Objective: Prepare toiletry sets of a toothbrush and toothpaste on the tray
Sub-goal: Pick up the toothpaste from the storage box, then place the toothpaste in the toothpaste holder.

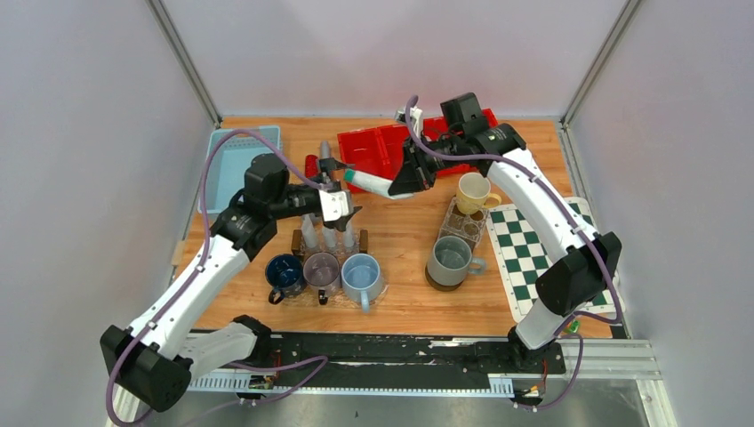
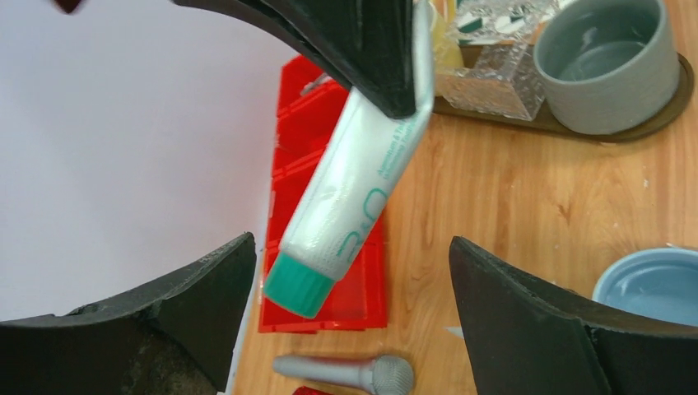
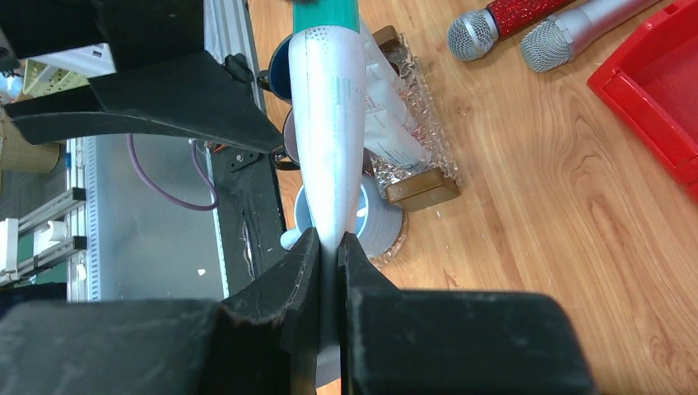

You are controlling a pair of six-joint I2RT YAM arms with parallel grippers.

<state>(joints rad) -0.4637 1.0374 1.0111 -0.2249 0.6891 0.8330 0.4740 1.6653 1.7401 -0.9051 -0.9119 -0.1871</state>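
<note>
Glossy white squeeze toothpaste tube with ribbed teal cap (image 2: pixel 354 181) is held in the air over the wooden bench (image 1: pixel 400 240), beside the red plastic compartment tray (image 1: pixel 373 147). One tube held, five ceramic mugs (image 1: pixel 449 261), two mesh-headed microphones (image 3: pixel 547 41). Right gripper (image 3: pixel 329 243) clamped narrow on the tube's flat crimped end. Left gripper (image 2: pixel 350 241) spread wide near the cap, no contact visible

A dark blue mug (image 1: pixel 284 274), a mauve mug (image 1: pixel 321 269) and a light blue mug (image 1: pixel 362 276) are lined up; a grey mug (image 1: pixel 449 260) is set beside a chequered mat (image 1: pixel 533 258).
</note>
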